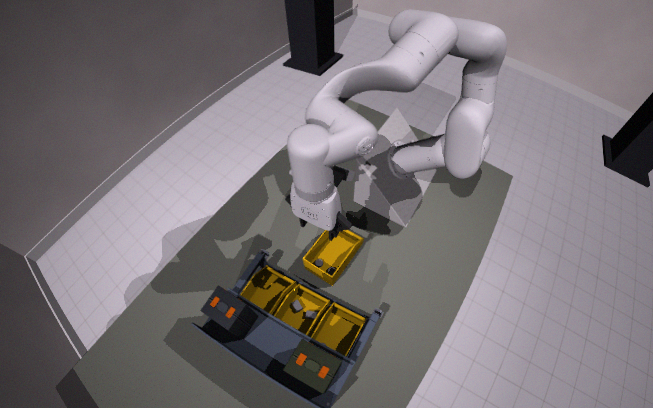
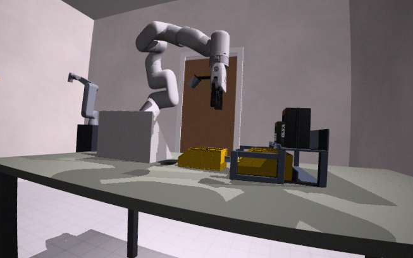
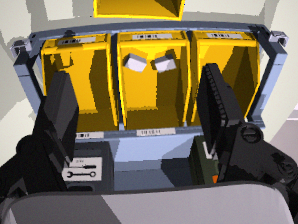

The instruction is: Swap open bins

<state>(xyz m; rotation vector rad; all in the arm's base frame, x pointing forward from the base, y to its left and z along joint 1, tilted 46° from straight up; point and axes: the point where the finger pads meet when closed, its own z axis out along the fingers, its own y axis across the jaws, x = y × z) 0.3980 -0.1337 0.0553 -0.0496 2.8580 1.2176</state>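
The grey shelf (image 1: 288, 324) holds three yellow bins side by side. The middle bin (image 3: 152, 79) holds two grey parts. The right bin (image 3: 222, 72) shows no parts. The left bin (image 3: 73, 83) has a small dark mark that I cannot identify. My gripper (image 2: 216, 99) hangs high above the table bin, pointing down, fingers apart with nothing between them (image 3: 141, 119).
Two dark boxes with orange latches (image 1: 227, 311) (image 1: 313, 367) stand on the shelf's upper board behind the bins. A grey block (image 2: 126, 136) at the arm's base stands at the back of the table. A second small arm (image 2: 87, 99) stands beyond the table.
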